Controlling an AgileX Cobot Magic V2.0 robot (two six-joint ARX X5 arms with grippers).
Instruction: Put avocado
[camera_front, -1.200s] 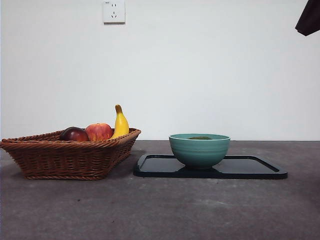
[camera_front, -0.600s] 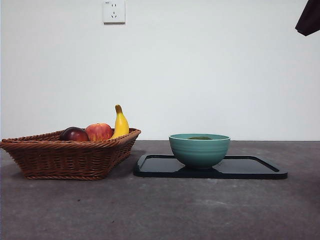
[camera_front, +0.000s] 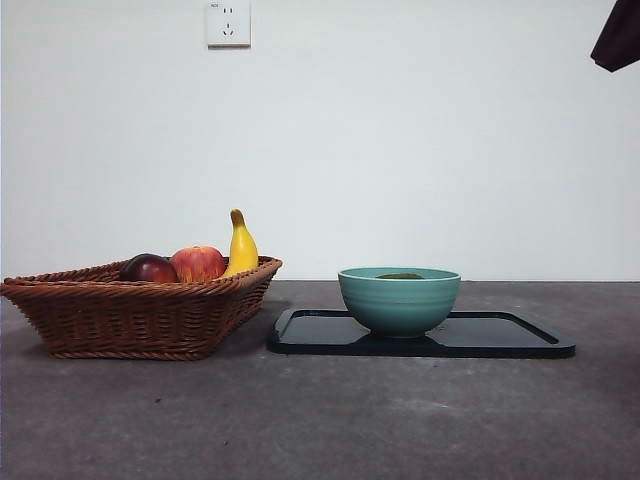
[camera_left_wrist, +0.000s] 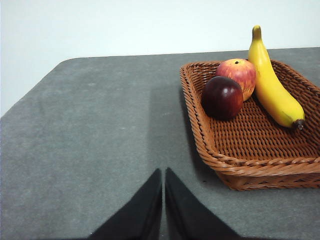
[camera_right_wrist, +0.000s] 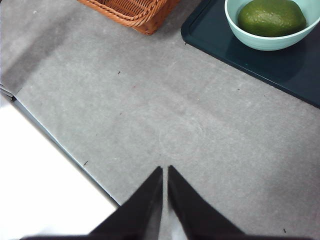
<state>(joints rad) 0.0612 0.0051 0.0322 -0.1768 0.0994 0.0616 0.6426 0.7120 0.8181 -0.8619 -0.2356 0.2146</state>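
The dull green avocado (camera_right_wrist: 271, 17) lies inside the teal bowl (camera_front: 399, 300), which stands on the dark tray (camera_front: 500, 335); in the front view only its top (camera_front: 400, 276) shows over the rim. My right gripper (camera_right_wrist: 164, 172) is shut and empty, held high above bare table, well away from the bowl (camera_right_wrist: 250, 40). It shows as a black tip at the top right corner (camera_front: 618, 38) of the front view. My left gripper (camera_left_wrist: 163, 175) is shut and empty, over the table beside the wicker basket (camera_left_wrist: 235, 165).
The wicker basket (camera_front: 130, 310) at the left holds a dark red-purple fruit (camera_front: 148, 268), a red apple (camera_front: 198, 263) and a banana (camera_front: 241, 247). The table's edge (camera_right_wrist: 60, 145) runs near the right gripper. A wall socket (camera_front: 228, 22) is on the back wall.
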